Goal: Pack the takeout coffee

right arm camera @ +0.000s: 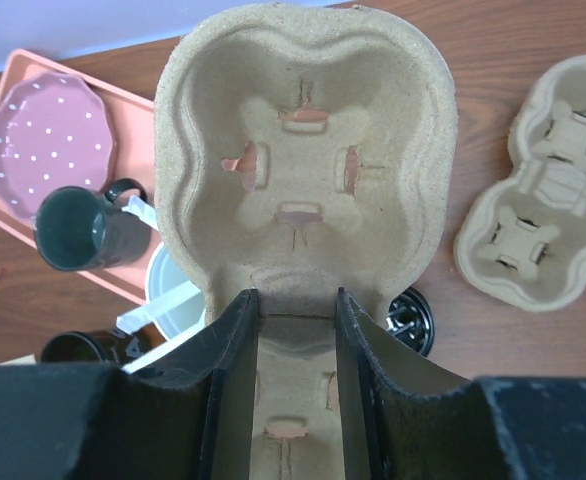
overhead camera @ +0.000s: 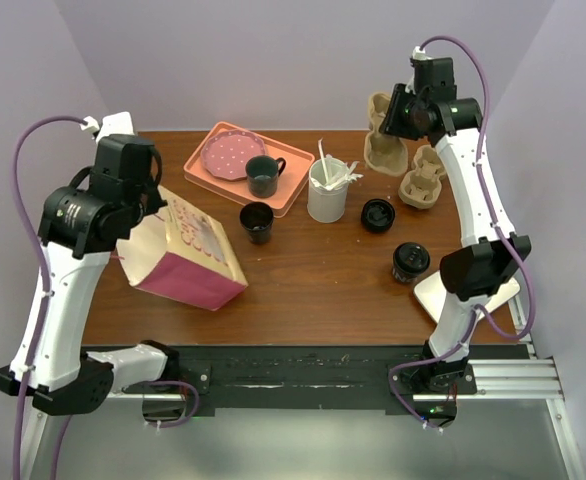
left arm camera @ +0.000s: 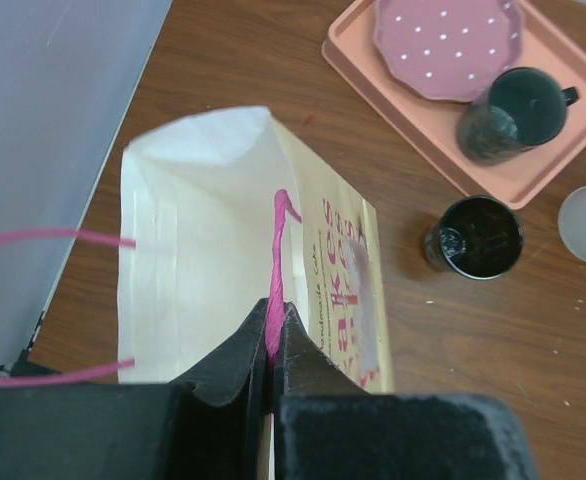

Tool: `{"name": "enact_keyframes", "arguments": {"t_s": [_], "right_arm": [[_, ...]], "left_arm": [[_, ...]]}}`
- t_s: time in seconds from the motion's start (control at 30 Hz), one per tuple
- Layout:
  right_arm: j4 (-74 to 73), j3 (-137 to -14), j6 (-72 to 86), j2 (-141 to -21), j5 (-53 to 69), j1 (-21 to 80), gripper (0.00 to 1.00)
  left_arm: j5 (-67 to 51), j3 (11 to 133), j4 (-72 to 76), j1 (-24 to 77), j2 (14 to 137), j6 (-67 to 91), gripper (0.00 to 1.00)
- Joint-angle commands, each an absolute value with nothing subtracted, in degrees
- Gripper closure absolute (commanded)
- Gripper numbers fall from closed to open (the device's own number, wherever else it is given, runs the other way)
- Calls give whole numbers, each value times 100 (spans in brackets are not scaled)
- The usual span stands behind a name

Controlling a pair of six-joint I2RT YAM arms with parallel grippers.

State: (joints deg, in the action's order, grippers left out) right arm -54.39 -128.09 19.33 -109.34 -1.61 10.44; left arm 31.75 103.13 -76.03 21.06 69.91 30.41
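The takeout coffee (overhead camera: 410, 261), a lidded black cup with white lettering, stands at the right front of the table, apart from both grippers. My left gripper (left arm camera: 276, 312) is shut on the pink handle of a paper bag (left arm camera: 213, 250). In the top view that bag (overhead camera: 185, 255) leans open-mouthed at the left under the left gripper (overhead camera: 158, 200). At the back right my right gripper (right arm camera: 295, 300) is shut on the middle of a cardboard cup carrier (right arm camera: 303, 130), holding it above the table. From above, the right gripper (overhead camera: 393, 122) and that carrier (overhead camera: 381, 142) are far from the coffee.
A second carrier (overhead camera: 423, 178) and a loose black lid (overhead camera: 378, 215) lie near the right arm. An open black cup (overhead camera: 256, 222), a white cup of stirrers (overhead camera: 327, 192) and a pink tray (overhead camera: 198, 165) with a dotted plate (overhead camera: 231, 153) and dark mug (overhead camera: 264, 175) fill the middle back.
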Motion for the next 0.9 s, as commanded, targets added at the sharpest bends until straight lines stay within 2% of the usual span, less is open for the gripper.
{"name": "enact_keyframes", "arguments": {"t_s": [0.0, 0.27, 0.6, 0.87], "right_arm": [[-5669, -12736, 1828, -10407, -474, 1090, 74], [-5757, -12630, 1907, -10204, -659, 1090, 73], [-5897, -12718, 1899, -10187, -747, 1099, 74], [-5994, -12805, 1583, -10222, -738, 1090, 73]], "left_arm": [[2726, 10722, -7524, 2092, 7084, 2690, 100], [2391, 11188, -7540, 2329, 7189, 2180, 100], [1890, 10267, -7524, 2355, 7005, 2759, 100], [1995, 10002, -7532, 3655, 7163, 3892, 100]]}}
